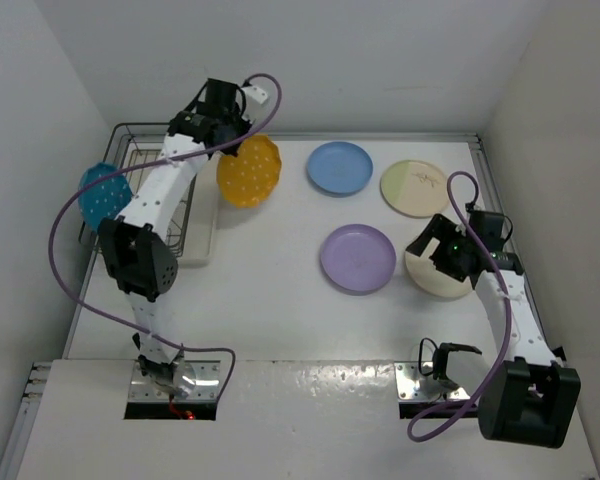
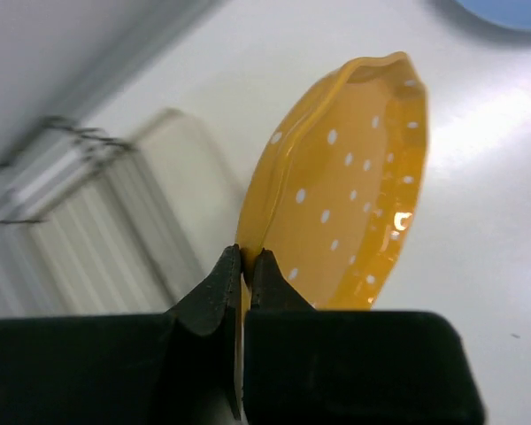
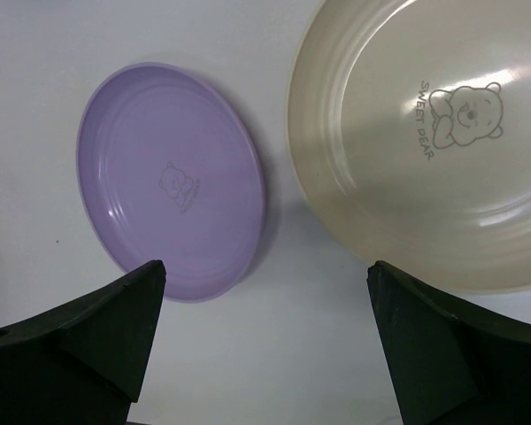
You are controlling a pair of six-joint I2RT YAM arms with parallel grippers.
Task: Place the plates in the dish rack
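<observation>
Table [image 1: 280, 310] | orange plate [image 1: 248, 170] tilted, rim pinched by left tool [image 2: 245, 258] | right tool [image 3: 265, 270] spread

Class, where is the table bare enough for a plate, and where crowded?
Bare: the near-left table, bordered by the rack, the lavender plate and the near edge. Crowded: the right, from the blue plate to the cream plate.

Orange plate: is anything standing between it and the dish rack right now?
Nothing visible. The orange plate, pinched at its rim by the left gripper, is tilted just beside the dish rack's right side. The teal plate already stands at the rack's left side, away from that path.
</observation>
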